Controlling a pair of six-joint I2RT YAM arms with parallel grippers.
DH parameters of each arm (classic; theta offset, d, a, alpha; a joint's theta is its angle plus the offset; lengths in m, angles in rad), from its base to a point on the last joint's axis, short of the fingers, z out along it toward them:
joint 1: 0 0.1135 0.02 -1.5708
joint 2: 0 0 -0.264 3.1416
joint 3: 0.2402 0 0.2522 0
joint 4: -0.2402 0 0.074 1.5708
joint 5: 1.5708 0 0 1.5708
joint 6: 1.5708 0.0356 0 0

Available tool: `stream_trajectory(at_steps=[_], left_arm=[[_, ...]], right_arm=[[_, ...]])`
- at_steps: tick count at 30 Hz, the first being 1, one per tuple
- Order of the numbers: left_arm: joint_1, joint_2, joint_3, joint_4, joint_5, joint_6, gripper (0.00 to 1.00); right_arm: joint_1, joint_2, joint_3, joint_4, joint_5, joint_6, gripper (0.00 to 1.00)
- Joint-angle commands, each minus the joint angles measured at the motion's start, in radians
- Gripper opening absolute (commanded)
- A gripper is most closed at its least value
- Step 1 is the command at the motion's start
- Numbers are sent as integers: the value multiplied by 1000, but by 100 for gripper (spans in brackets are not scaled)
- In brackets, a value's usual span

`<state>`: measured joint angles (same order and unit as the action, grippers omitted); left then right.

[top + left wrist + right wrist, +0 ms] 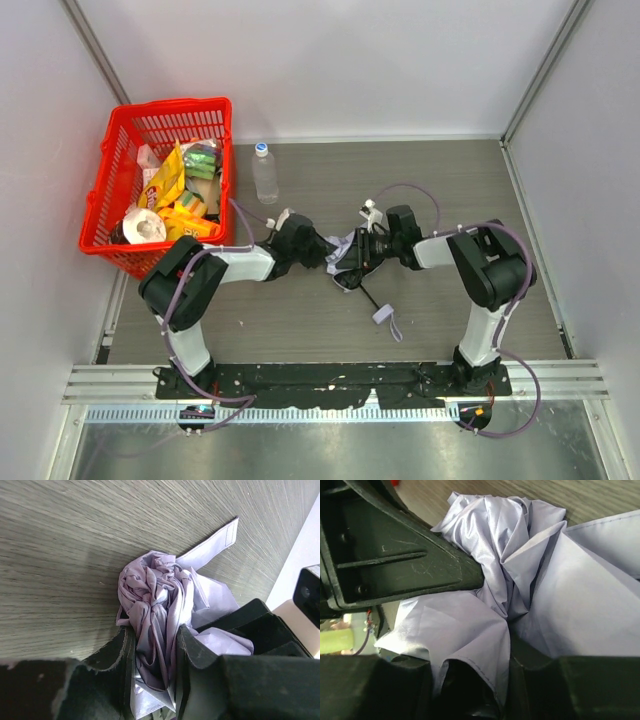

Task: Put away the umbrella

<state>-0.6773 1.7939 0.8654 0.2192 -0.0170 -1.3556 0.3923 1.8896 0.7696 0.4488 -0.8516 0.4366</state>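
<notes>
The umbrella lies at the table's middle as a crumpled pale lavender bundle. Its thin black shaft runs toward the near edge and ends at a light handle with a strap. My left gripper reaches in from the left and is shut on a bunched fold of the canopy, which is pinched between its black fingers. My right gripper meets it from the right. Canopy fabric fills the gap between its jaws, and the gripper is partly open. The handle is in view.
A red basket filled with snack packs and a tape roll stands at the back left. A clear plastic bottle stands upright just to the right of it. The left gripper's black finger crosses the right wrist view at upper left.
</notes>
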Motion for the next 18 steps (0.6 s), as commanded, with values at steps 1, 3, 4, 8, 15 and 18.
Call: stream_trajectory(at_steps=[1, 3, 4, 8, 15, 18], left_arm=[[-15, 71, -39, -113, 9, 58, 0], [-15, 65, -39, -121, 11, 55, 0], [-16, 64, -42, -121, 11, 50, 0], [-16, 61, -45, -138, 12, 32, 0], [-16, 50, -29, -201, 12, 15, 0], [-16, 48, -11, -216, 12, 13, 0]], right_arm=[[52, -157, 37, -321, 202, -133, 42], [75, -234, 54, -413, 344, -142, 53], [82, -283, 63, -486, 405, -165, 69], [166, -436, 77, -578, 673, -213, 76], [407, -497, 68, -515, 1105, -327, 82], [451, -454, 73, -455, 1178, -349, 84]])
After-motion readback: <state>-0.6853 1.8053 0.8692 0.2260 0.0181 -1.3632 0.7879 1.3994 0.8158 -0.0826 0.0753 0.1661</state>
